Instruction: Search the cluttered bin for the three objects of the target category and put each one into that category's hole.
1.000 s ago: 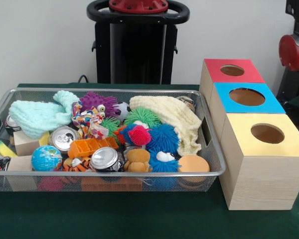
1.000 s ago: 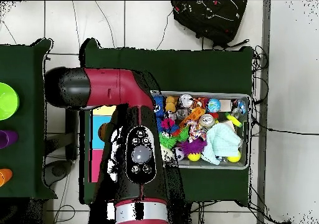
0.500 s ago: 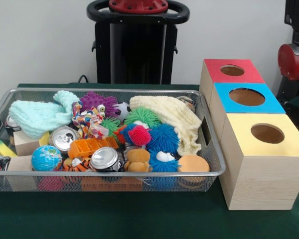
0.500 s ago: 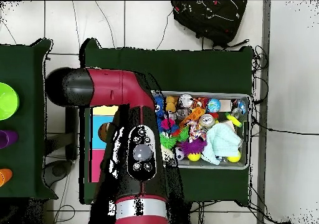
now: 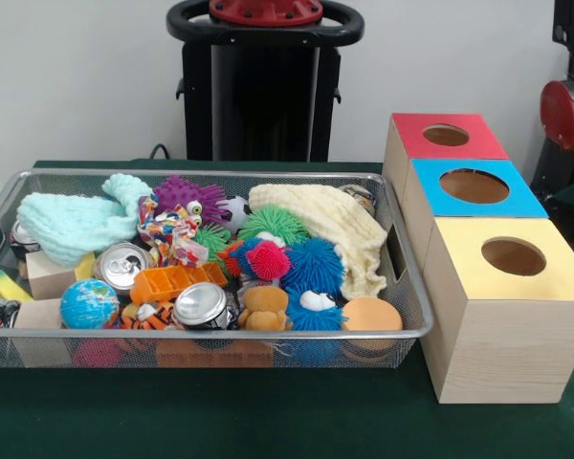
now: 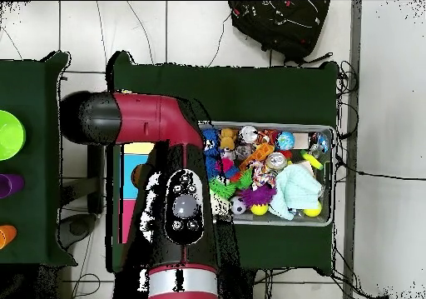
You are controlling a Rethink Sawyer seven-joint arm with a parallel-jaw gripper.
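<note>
- Sitting on the green table (image 5: pixel 268 421), the wire bin (image 5: pixel 220 334) is holding a heap of toys and odds and ends.
- Lying at its far left is a mint cloth (image 5: pixel 72 222); a cream cloth (image 5: pixel 330 225) is draping down the right side.
- Two cans (image 5: pixel 122 263) are showing their tops, the second can (image 5: pixel 201 304) sitting just beside a brown bear (image 5: pixel 265 308).
- A globe ball (image 5: pixel 88 304) is resting at the front left, near a wood block (image 5: pixel 50 275).
- Spiky balls are crowding the middle: purple (image 5: pixel 187 196), green (image 5: pixel 273 223), blue (image 5: pixel 314 265) and pink (image 5: pixel 268 260).
- An orange tray (image 5: pixel 172 280) is lying between the two cans.
- Three wooden boxes are standing in a row just right of the bin, each with a round hole on top: red (image 5: pixel 411 143), blue (image 5: pixel 517 196) and yellow (image 5: pixel 459 268).
- Nothing is showing which category is the target.
- The arm (image 5: pixel 566 100) is showing only a red joint at the right edge of the front view; from overhead the arm (image 6: pixel 158 121) is covering most of the boxes and the bin's (image 6: pixel 333 175) near end.
- The gripper is showing in neither view, so I cannot tell how wide it is.
</note>
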